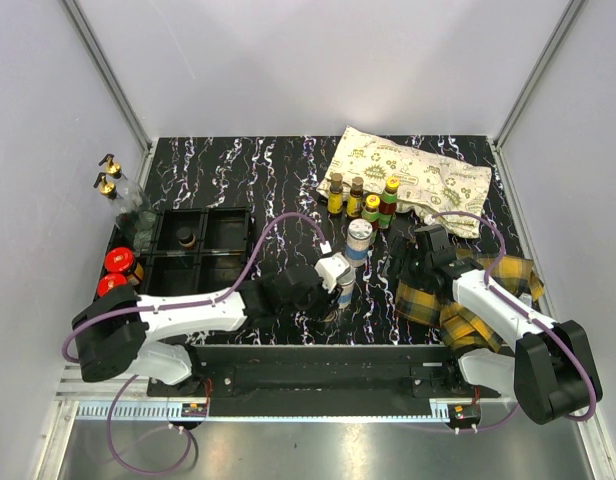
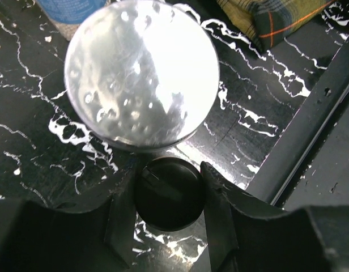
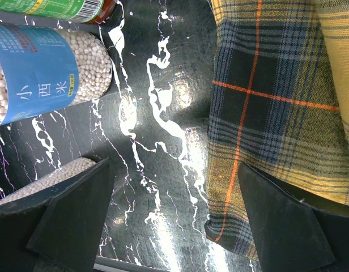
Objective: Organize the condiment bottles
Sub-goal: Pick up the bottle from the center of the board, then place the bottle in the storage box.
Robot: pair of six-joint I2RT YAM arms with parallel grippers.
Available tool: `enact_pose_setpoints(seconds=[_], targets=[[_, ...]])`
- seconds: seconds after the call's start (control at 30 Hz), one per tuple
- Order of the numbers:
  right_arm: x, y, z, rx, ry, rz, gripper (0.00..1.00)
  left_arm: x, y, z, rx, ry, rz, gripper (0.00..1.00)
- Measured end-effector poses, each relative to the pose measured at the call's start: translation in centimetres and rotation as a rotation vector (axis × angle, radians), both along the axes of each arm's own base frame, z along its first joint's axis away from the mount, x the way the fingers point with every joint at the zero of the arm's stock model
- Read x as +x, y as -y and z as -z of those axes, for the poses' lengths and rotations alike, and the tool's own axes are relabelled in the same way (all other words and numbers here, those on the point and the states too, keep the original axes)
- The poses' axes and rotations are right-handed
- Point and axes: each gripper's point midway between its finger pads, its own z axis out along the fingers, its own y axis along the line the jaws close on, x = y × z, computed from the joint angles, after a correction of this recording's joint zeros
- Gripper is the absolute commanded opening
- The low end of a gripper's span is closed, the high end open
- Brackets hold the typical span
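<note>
Left tool [image 2: 170,173] pinching the small dark bottle [image 2: 170,198] by its cap, a finger on each side, near middle of tabletop [image 1: 238,170]. Silver-lidded shaker [image 2: 141,73] stands just on its far side. Lift straight up first, then swing left to the black tray [image 1: 210,252], or the shaker tips. Round cap, may slip. Right tool [image 3: 173,164] spread wide, empty, beside plaid cloth [image 3: 265,113].
</note>
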Motion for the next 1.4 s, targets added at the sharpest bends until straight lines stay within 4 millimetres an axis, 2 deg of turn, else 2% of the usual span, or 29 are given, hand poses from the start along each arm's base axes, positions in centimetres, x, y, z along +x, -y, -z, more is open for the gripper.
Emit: enact_pose_setpoints(seconds=[0.27,0.43,0.57,0.83,1.07,1.13,1.27,1.4], targets=[[0.0,0.0,0.0,0.0,0.0,0.0,1.0,-0.1,-1.7,-1.1,0.027,0.019,-0.021,0.0],[0.0,0.0,0.0,0.0,0.0,0.0,1.0,0.1,-3.4,-2.5,0.039,0.051,-0.065,0.0],[0.0,0.0,0.0,0.0,0.001,0.0,1.0,0.6,-5.1,-4.6,0.04,0.096,-0.119,0.0],[-0.1,0.1,0.1,0.001,0.002,0.001,1.0,2.6,-8.9,-10.3,0.009,0.205,-0.284,0.0],[-0.1,0.0,-0.3,0.007,0.016,0.003,1.0,6.6,-14.1,-13.7,-0.003,0.245,-0.535,0.0],[-0.1,0.0,-0.4,0.009,0.019,0.004,1.0,7.9,-16.2,-14.1,0.015,0.247,-0.631,0.0],[-0.1,0.0,-0.4,0.01,0.019,0.004,1.0,11.1,-21.8,-15.4,0.033,0.236,-0.883,0.0],[-0.2,0.0,-0.3,0.011,0.018,0.007,1.0,12.8,-26.1,-16.6,0.015,0.233,-1.064,0.0]])
